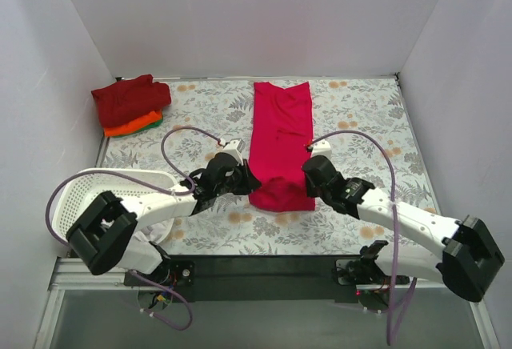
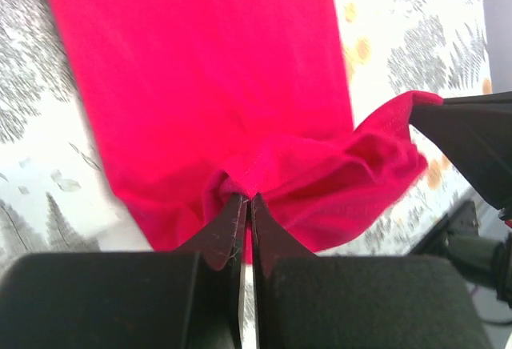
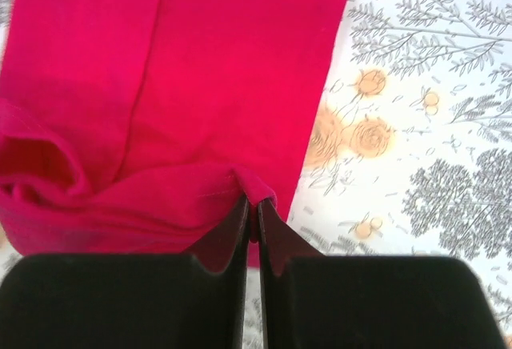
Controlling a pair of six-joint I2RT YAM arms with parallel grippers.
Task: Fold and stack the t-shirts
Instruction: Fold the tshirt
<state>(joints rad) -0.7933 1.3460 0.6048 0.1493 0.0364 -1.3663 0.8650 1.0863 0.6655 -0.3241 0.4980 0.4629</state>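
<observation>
A bright pinkish-red t-shirt [image 1: 280, 129] lies as a long narrow strip down the middle of the flowered table, its near end lifted and bunched. My left gripper [image 1: 250, 181] is shut on the near left corner of that shirt [image 2: 200, 77]. My right gripper [image 1: 307, 179] is shut on the near right corner [image 3: 160, 85]. Both hold the hem a little above the table, the cloth sagging between them. A folded stack sits at the back left: a dark red shirt [image 1: 128, 98] on an orange one [image 1: 132, 127] and a green one [image 1: 154, 122].
A white lattice basket [image 1: 84, 193] stands at the near left, beside the left arm. Grey walls close the table on three sides. The flowered cloth [image 1: 360, 117] shows bare to the right of the shirt.
</observation>
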